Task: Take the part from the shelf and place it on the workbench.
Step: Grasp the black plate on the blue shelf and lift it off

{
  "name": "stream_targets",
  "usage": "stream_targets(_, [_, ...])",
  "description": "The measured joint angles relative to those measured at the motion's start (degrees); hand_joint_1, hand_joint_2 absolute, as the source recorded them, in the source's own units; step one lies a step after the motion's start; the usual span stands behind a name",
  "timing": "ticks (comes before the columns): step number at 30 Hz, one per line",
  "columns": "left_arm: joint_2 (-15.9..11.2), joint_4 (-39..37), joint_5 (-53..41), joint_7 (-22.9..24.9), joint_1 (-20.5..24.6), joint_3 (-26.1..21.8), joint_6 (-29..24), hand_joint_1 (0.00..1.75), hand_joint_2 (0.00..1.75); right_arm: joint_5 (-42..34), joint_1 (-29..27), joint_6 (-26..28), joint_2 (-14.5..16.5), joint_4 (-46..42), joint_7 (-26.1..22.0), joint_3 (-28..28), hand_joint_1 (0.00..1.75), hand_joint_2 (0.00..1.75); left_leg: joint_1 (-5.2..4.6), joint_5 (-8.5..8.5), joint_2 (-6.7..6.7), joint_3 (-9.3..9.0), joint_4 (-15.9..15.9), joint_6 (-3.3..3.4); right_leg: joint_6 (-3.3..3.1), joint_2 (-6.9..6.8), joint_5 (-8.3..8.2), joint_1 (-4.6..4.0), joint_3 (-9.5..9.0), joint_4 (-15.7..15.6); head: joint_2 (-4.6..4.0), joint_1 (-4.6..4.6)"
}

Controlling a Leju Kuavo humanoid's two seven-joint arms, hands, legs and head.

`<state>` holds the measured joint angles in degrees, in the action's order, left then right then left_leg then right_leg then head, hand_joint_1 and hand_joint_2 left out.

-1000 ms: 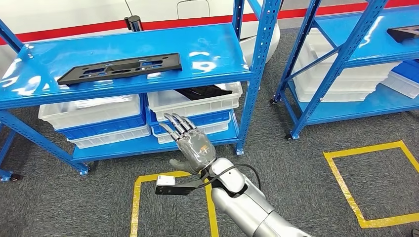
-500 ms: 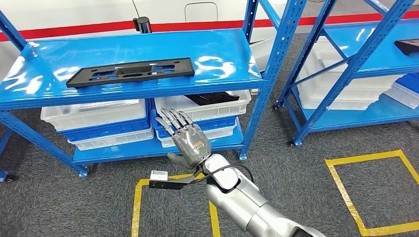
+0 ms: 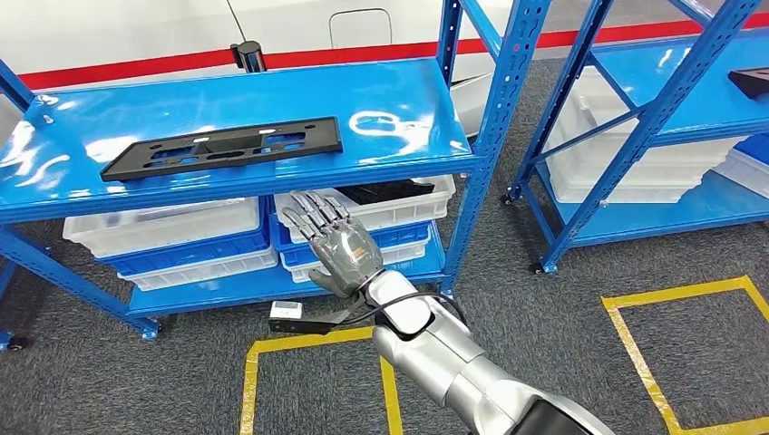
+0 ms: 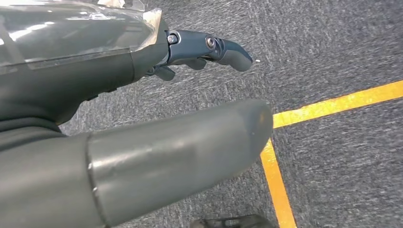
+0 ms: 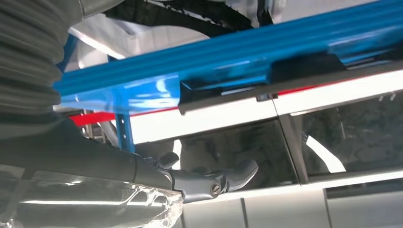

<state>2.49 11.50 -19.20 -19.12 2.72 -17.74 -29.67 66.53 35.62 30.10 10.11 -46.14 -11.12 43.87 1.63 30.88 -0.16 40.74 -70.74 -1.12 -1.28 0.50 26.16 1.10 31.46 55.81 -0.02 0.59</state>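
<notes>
Both hands hold nothing, right hand [image 3: 337, 243] spread below the flat black slotted plastic part [image 3: 222, 147], left hand [image 4: 142, 118] cropped.

The part [image 3: 222, 147] lies on the shelf [image 3: 399, 109], bins [image 3: 163, 222] beneath, right hand [image 3: 337, 245] in front.

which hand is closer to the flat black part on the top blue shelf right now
Right. The right hand is raised, open, in front of the shelf just below the flat black part. The left hand hangs low over the carpet and a yellow floor line, away from it.
</notes>
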Motion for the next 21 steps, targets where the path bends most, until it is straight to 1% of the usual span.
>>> stream_targets(1, [0.0,0.0,0.0,0.0,0.0,0.0,0.0,0.0,0.0,-0.1,0.1,0.0,0.1,0.3,-0.1,0.0,0.0,1.75,0.2,-2.44,0.05,-0.64,2.7,-0.1,0.18,0.06,0.32,0.06,-0.43,0.0,0.0,0.0])
stream_targets(2, [0.0,0.0,0.0,0.0,0.0,0.0,0.0,0.0,0.0,-0.3,0.2,0.0,0.3,0.6,-0.2,0.0,0.0,1.75,0.37,-5.0,0.1,-2.09,6.6,-0.11,0.45,0.1,0.71,0.1,-0.92,0.0,0.0,-0.01])
stream_targets(3, [0.0,0.0,0.0,0.1,0.0,-0.1,0.0,0.0,0.0,-0.3,0.5,0.0,0.5,0.8,-0.2,0.0,0.0,1.75,0.31,-6.59,0.12,-3.71,10.1,-0.03,0.8,0.14,1.1,-0.03,-1.3,0.0,0.0,-0.02])
stream_targets(4, [0.0,0.0,0.0,0.1,0.1,-0.1,0.0,0.0,0.0,-0.4,0.8,0.0,0.6,1.0,-0.3,0.0,0.0,1.75,0.15,-7.22,0.12,-4.83,12.2,0.18,1.16,0.15,1.39,-0.14,-1.53,0.0,0.0,0.0])
stream_targets(5, [0.0,0.0,0.0,0.1,0.1,-0.1,0.0,0.0,0.0,-0.4,1.1,0.0,0.8,1.2,-0.3,0.0,0.0,1.75,-0.07,-7.26,0.1,-5.57,13.5,0.48,1.55,0.15,1.67,-0.26,-1.67,-0.1,0.0,-0.01])
stream_targets(6, [0.0,0.0,-0.1,0.1,0.2,-0.1,0.0,0.0,0.0,-0.5,1.3,-0.1,0.9,1.4,-0.4,0.0,0.0,1.75,-0.36,-6.86,0.03,-5.77,13.6,0.86,1.93,0.14,1.81,-0.37,-1.75,-0.2,0.0,0.0])
stream_targets(8, [0.1,0.0,-0.1,0.1,0.1,-0.1,0.0,0.0,0.0,-0.6,1.5,-0.1,1.2,1.6,-0.4,0.0,0.0,1.75,-0.46,-6.76,0.0,-6.28,14.1,1.77,2.6,0.05,2.27,-0.43,-1.76,0.0,0.0,-0.07])
stream_targets(9, [0.1,0.0,-0.2,0.1,0.1,-0.1,0.0,0.0,0.0,-0.7,1.7,-0.1,1.3,1.7,-0.4,0.0,0.0,1.75,-0.47,-6.75,0.03,-6.67,14.4,2.27,2.74,-0.01,2.82,-0.47,-1.3,1.1,0.0,-0.11])
stream_targets(10, [0.1,0.0,-0.2,0.1,0.1,-0.1,0.0,0.0,0.0,-0.7,1.8,-0.1,1.4,1.7,-0.4,0.0,0.0,1.75,-0.48,-6.74,0.06,-7.07,14.7,2.75,2.68,-0.06,3.84,-0.48,0.01,3.6,0.0,-0.17])
stream_targets(11, [0.2,0.0,-0.3,0.1,0.2,-0.1,0.0,0.0,0.0,-0.7,1.9,-0.1,1.4,1.9,-0.4,0.0,0.0,1.75,-0.61,-6.6,0.08,-7.3,14.8,3.14,2.43,-0.11,5.13,-0.4,2.11,7.4,0.0,-0.22])
stream_targets(12, [0.2,0.0,-0.3,0.1,0.2,-0.1,0.0,0.0,0.0,-0.7,2.0,-0.1,1.3,2.1,-0.4,0.0,0.0,1.75,-0.72,-6.41,0.06,-7.43,14.9,3.48,2.22,-0.11,6.44,-0.39,4.77,11.8,0.0,-0.24])
stream_targets(13, [0.2,0.0,-0.3,0.1,0.2,-0.1,0.0,0.0,0.0,-0.7,1.9,-0.1,1.2,2.3,-0.5,0.0,0.0,1.75,-0.86,-6.2,0.01,-7.57,14.8,3.67,2.18,-0.11,7.3,-0.37,7.35,15.6,0.0,-0.26])
stream_targets(14, [0.2,0.0,-0.3,0.2,0.2,-0.1,0.0,0.0,0.0,-0.7,1.8,-0.1,1.2,2.4,-0.5,0.0,0.0,1.75,-0.98,-5.97,-0.06,-7.75,14.8,3.77,2.37,-0.11,7.29,-0.39,9.03,17.5,0.0,-0.26])
stream_targets(15, [0.2,0.0,-0.3,0.2,0.1,-0.1,0.0,0.0,0.0,-0.7,1.7,-0.1,1.1,2.6,-0.5,0.0,0.0,1.75,-1.1,-5.7,-0.15,-8.01,14.7,3.77,2.72,-0.11,6.26,-0.42,9.47,16.9,0.0,-0.27])
stream_targets(16, [0.3,0.0,-0.3,0.2,0.1,-0.1,0.0,0.0,0.0,-0.7,1.7,-0.1,1.1,2.7,-0.5,0.0,0.0,1.75,-1.2,-5.4,-0.23,-8.35,14.7,3.71,3.12,-0.11,4.41,-0.46,8.66,14.1,0.0,-0.27])
stream_targets(17, [0.3,0.0,-0.4,0.3,0.1,-0.1,0.0,0.0,0.0,-0.7,1.7,-0.1,1.1,2.8,-0.5,0.0,0.0,1.75,-1.28,-5.05,-0.31,-8.73,14.6,3.6,3.42,-0.14,2.2,-0.51,6.99,9.8,0.0,-0.28])
stream_targets(18, [0.4,0.0,-0.4,0.3,0.1,-0.1,0.0,0.0,0.0,-0.7,1.8,-0.1,1.1,2.8,-0.5,0.0,0.0,1.75,-1.48,-4.64,-0.38,-9.08,14.5,3.39,3.4,-0.18,0.28,-0.66,5.18,5.8,0.0,-0.27])
stream_targets(19, [0.4,0.0,-0.4,0.3,0.2,-0.1,0.0,0.0,0.0,-0.7,1.8,-0.1,1.1,2.9,-0.5,0.0,0.0,1.75,-1.62,-4.25,-0.41,-9.32,14.4,3.14,3.09,-0.21,-1.01,-0.75,3.79,2.8,0.0,-0.27])
stream_targets(20, [0.5,0.0,-0.4,0.3,0.2,-0.1,0.0,0.0,0.0,-0.7,1.9,-0.1,1.2,2.9,-0.5,0.0,0.0,1.75,-1.72,-3.95,-0.43,-9.46,14.3,2.89,2.62,-0.23,-1.62,-0.87,3.01,1.3,0.0,-0.25])
stream_targets(21, [0.5,0.0,-0.4,0.3,0.2,-0.1,0.0,0.0,0.0,-0.7,1.9,-0.2,1.2,3.0,-0.5,0.0,0.0,1.75,-1.74,-3.72,-0.41,-9.54,14.2,2.61,2.08,-0.21,-1.69,-1.02,2.75,1.0,0.0,-0.23])
